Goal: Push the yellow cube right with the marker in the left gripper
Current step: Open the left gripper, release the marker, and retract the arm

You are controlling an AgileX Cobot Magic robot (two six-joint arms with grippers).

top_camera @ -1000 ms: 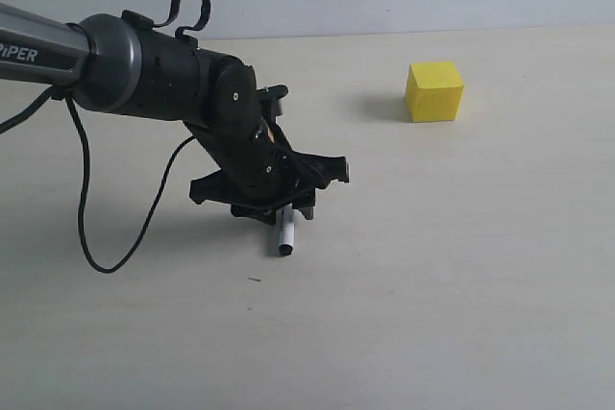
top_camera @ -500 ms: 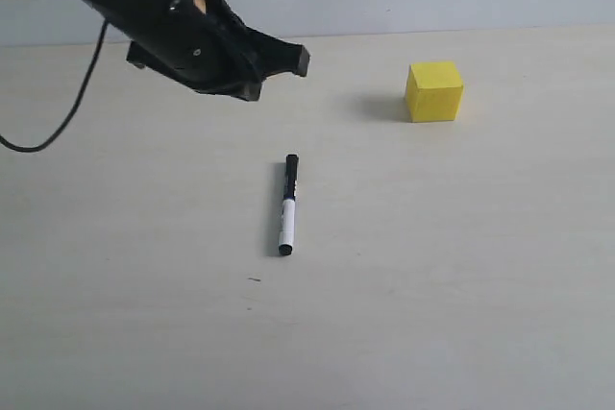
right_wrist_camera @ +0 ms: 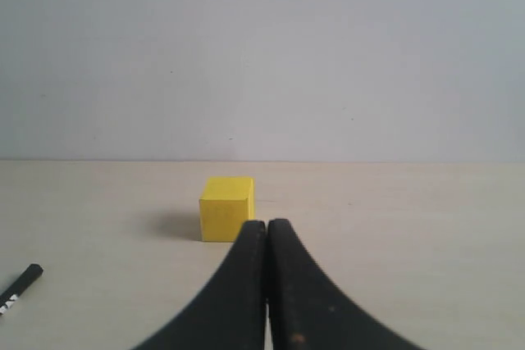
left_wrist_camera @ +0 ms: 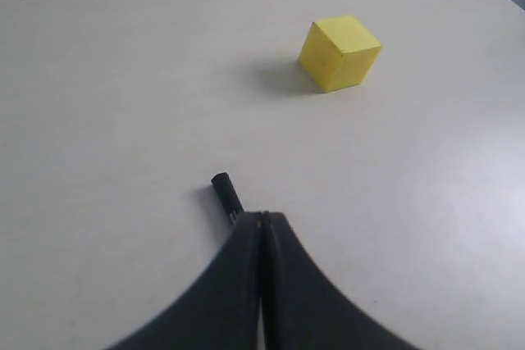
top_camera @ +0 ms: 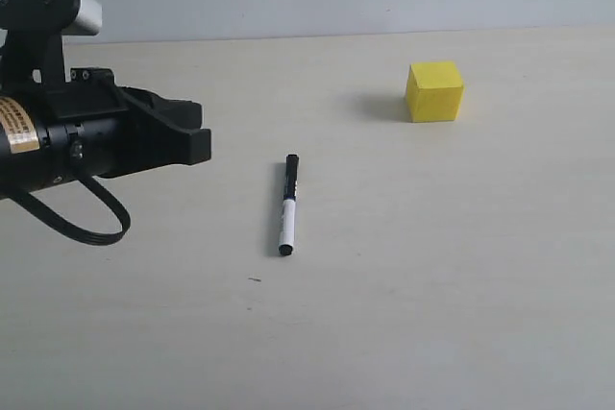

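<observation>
Lying loose on the table [top_camera: 432,295], exterior view: marker [top_camera: 287,205], long axis near-to-far, to the right of the left gripper [top_camera: 190,136], ungrasped; yellow cube [top_camera: 434,91] farther right, well apart. Left wrist view: jaws pressed together, empty, marker's black end beyond them. Right wrist view: right gripper [right_wrist_camera: 267,227] likewise closed, empty, facing the cube.
</observation>
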